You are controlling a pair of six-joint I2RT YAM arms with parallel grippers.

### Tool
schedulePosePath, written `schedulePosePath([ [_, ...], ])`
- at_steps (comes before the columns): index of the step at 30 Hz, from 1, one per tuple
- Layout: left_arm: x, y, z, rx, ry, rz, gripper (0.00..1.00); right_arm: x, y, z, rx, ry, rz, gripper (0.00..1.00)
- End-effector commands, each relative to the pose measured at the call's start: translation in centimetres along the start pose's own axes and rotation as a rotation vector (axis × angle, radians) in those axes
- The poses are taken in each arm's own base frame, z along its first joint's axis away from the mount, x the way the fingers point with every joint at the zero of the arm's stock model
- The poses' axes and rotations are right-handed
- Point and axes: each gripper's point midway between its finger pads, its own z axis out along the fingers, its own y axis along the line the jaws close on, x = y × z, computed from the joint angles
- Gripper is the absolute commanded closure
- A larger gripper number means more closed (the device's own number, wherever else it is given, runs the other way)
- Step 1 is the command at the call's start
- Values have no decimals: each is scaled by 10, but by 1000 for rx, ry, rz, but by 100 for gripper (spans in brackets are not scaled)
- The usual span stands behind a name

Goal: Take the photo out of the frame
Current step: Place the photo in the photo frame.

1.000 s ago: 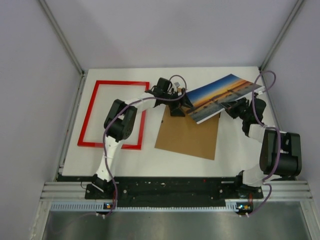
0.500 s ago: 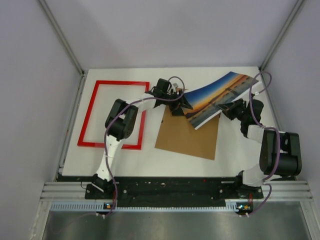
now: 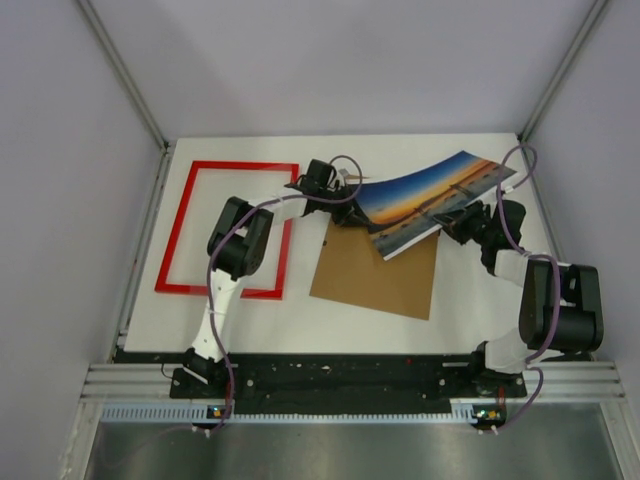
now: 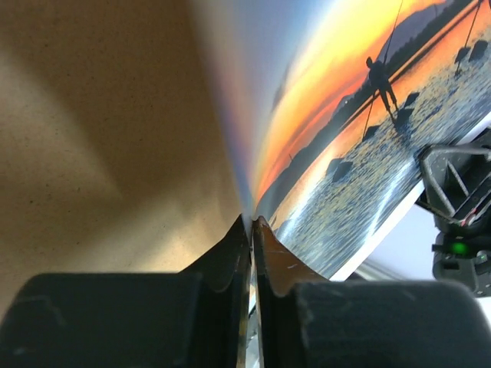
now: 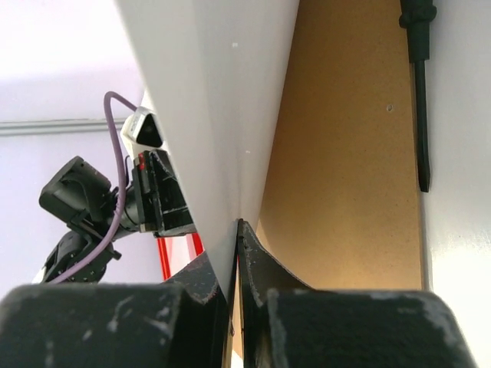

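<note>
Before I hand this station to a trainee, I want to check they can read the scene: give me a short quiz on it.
1. How many grippers pinch the photo? A one; B both; C none.
2. True or false: the frame has nothing in it.
3. What lies flat beneath the raised photo?
Key: 1 B, the left gripper and the right gripper. 2 true. 3 the brown backing board.

The photo (image 3: 430, 195) looks like glossy paper, the backing board (image 3: 375, 280) like matt brown card, and the frame (image 3: 245, 165) is smooth, shiny red.
</note>
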Motion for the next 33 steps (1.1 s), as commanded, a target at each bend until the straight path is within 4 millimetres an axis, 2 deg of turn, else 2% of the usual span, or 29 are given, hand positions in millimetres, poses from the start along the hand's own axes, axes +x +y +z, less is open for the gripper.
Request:
schedulePosePath([
  [1,-6,-36,-19,67,-39,79,99,-10,28,-3,-68,-5,-64,97],
  [4,-9,-33,-27,66,-47,78,100,-12,30,-4,-71,0,-68,88],
  [6,-13,-31,-38,62,-56,89,100,-12,33,-4,-74,19,-83,67],
  [8,-17,-30,-52,56,-67,107,100,-16,37,-5,-67,46,-118,37],
  [10,-21,-26,-68,43,-81,118,100,-15,37,-7,-44,116,-176,21],
  [11,-23,-27,-76,42,-85,129,100,-9,28,-11,9,172,-190,14],
  [14,-23,-19,-94,31,-71,166,100,-10,24,-25,63,219,-280,2],
  [16,-18,-10,-98,12,-20,193,100,-11,17,-35,108,239,-332,1],
  [21,10,15,-96,2,180,195,100,-21,1,-59,201,231,-478,1],
  [29,28,29,-91,9,278,332,100,-48,-17,-81,335,154,-597,1],
  [33,29,38,-90,-6,291,336,100,-61,-18,-86,342,118,-589,1],
])
